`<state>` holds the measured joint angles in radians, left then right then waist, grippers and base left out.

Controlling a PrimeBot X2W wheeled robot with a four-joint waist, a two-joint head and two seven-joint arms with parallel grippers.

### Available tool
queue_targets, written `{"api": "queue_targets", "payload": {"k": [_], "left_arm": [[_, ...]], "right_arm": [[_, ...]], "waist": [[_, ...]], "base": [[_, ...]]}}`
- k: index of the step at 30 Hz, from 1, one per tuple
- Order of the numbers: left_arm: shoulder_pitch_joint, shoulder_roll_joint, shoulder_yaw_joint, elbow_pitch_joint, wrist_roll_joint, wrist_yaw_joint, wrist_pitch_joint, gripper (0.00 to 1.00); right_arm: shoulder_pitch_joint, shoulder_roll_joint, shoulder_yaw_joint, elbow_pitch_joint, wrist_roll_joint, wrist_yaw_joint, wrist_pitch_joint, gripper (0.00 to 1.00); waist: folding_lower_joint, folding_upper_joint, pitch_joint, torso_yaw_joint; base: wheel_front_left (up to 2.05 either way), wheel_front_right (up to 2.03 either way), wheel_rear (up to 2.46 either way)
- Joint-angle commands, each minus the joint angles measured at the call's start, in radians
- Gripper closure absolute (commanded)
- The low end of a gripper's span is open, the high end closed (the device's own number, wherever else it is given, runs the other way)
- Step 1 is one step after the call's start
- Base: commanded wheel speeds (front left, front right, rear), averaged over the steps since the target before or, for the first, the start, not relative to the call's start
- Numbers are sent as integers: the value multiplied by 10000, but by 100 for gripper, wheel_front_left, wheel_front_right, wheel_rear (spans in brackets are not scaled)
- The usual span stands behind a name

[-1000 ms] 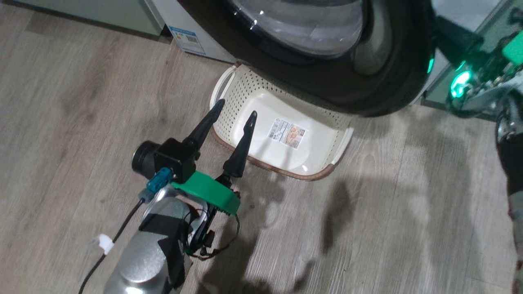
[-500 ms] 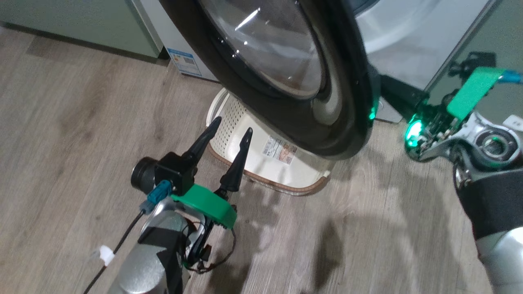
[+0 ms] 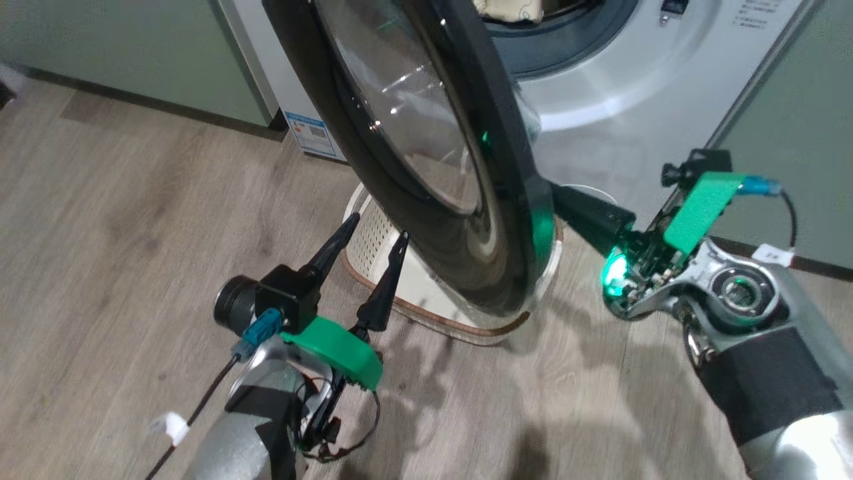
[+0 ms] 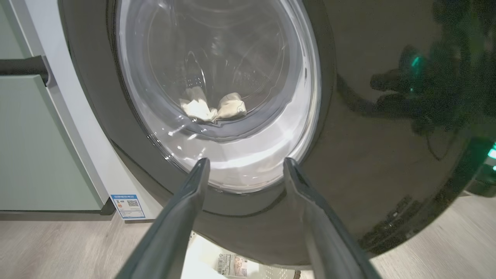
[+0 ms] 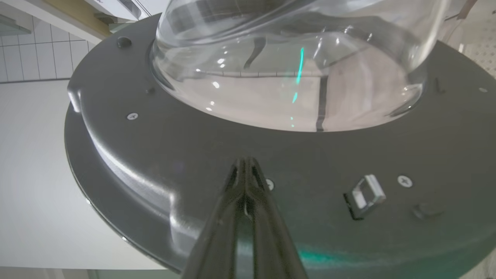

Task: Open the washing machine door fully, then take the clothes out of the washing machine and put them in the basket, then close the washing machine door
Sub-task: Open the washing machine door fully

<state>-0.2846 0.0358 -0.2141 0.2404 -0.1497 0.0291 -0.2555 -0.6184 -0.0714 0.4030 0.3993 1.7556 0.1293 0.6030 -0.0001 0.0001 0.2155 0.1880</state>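
Note:
The glossy black washing machine door (image 3: 413, 153) stands partly swung out, nearly edge-on in the head view, over the cream basket (image 3: 373, 233) on the floor. My right gripper (image 3: 566, 200) is shut with nothing in it. Its joined fingertips (image 5: 246, 164) rest against the door's grey inner face (image 5: 128, 155), below the glass bulge (image 5: 290, 77). My left gripper (image 3: 378, 227) is open and apart from the door, in front of its outer face (image 4: 387, 135). Pale clothes (image 3: 506, 8) lie in the washing machine (image 3: 633, 87) and show through the porthole (image 4: 213, 108).
Pale green cabinets (image 3: 133, 60) flank the machine on both sides. A blue label (image 3: 313, 133) sits low on the machine's left corner. A small latch (image 5: 364, 195) sticks out of the door's inner face. Wood floor (image 3: 100, 267) spreads to the left and front.
The door has swung further out to the left, from facing me to nearly edge-on. My right arm has come in behind it. The head view has risen, baring the drum mouth.

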Motion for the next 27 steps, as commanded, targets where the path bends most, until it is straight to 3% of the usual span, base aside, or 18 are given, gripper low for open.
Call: {"api": "queue_targets", "payload": {"k": [1,14,27], "left_arm": [[-41,145,402,-277,84,-29,-63,0],[128,145,407,-136,102,-83,-63,0],[223,145,403,-114,65,-54,-63,0]], "right_arm": [[-33,211,208,-420,121,14,-78,100],[289,211,1314,-444,784,14,-640,100],[274,212,1491,-436,951,14,-931,100]], "waist": [[1,-1,-72,6],[1,-1,-452,54],[1,-1,-545,10]], "base": [[0,0,0],[0,0,0],[0,0,0]]}}
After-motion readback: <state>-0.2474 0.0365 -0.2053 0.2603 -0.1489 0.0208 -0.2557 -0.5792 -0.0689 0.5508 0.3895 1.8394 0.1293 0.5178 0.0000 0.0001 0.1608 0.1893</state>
